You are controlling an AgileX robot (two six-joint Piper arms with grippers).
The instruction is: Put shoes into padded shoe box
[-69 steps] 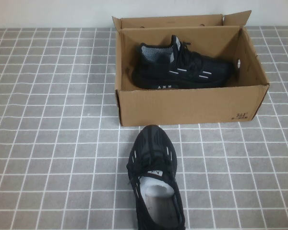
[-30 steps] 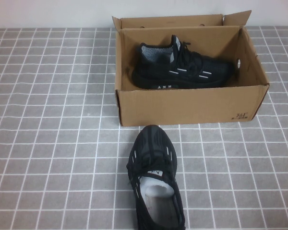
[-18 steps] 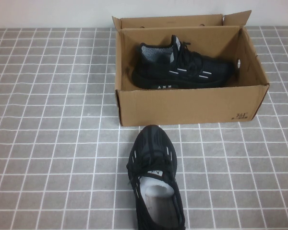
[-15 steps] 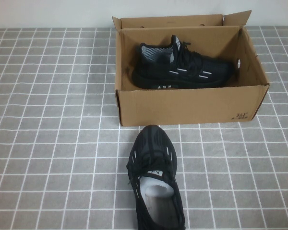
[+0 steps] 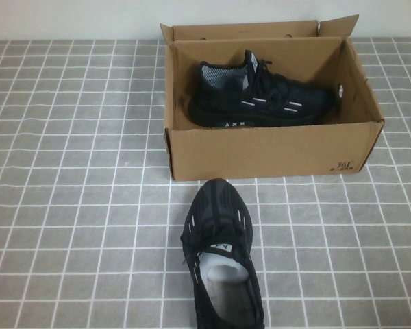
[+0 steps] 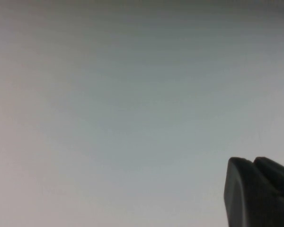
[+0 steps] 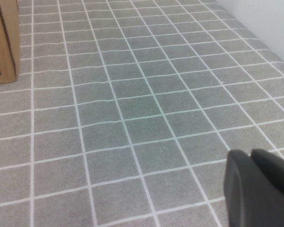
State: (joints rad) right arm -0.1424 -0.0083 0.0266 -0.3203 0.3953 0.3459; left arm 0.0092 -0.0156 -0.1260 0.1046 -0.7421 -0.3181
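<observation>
One black mesh sneaker (image 5: pixel 260 99) lies on its side inside the brown cardboard shoe box (image 5: pixel 267 152) at the back middle of the table. The other sneaker (image 5: pixel 221 250) stands on the table just in front of the box, toe towards it, heel at the near edge of the high view. Neither arm shows in the high view. My left gripper (image 6: pixel 252 161) is shut and empty, facing a blank pale surface. My right gripper (image 7: pixel 250 153) is shut and empty, above the tiled table to the right of the box, whose corner (image 7: pixel 2 42) shows in the right wrist view.
The table is covered with a grey cloth with a white grid (image 5: pixel 68 205). A pale wall (image 5: pixel 68 17) runs behind the box. The box's back flaps (image 5: pixel 240 31) stand upright.
</observation>
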